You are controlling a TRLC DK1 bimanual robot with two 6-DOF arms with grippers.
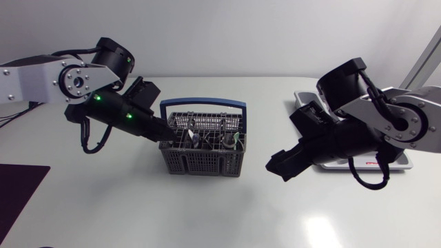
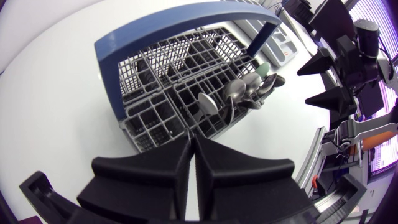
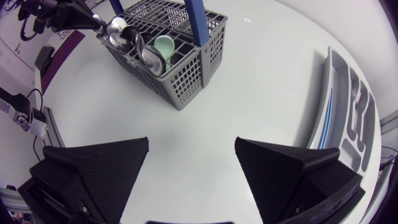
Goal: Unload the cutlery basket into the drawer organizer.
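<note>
The left gripper (image 2: 192,148) is clenched, its two fingers pressed together with nothing between them, just beside the near wall of the cutlery basket (image 2: 146,121). Ahead of it, spoons (image 2: 235,92) stand bowls-up in the basket, beyond them its blue handle (image 2: 180,22). The right gripper (image 3: 192,146) hangs spread wide over the bare table (image 3: 261,93), with the basket ahead of it and the drawer organizer (image 3: 357,118) off to one side.
</note>
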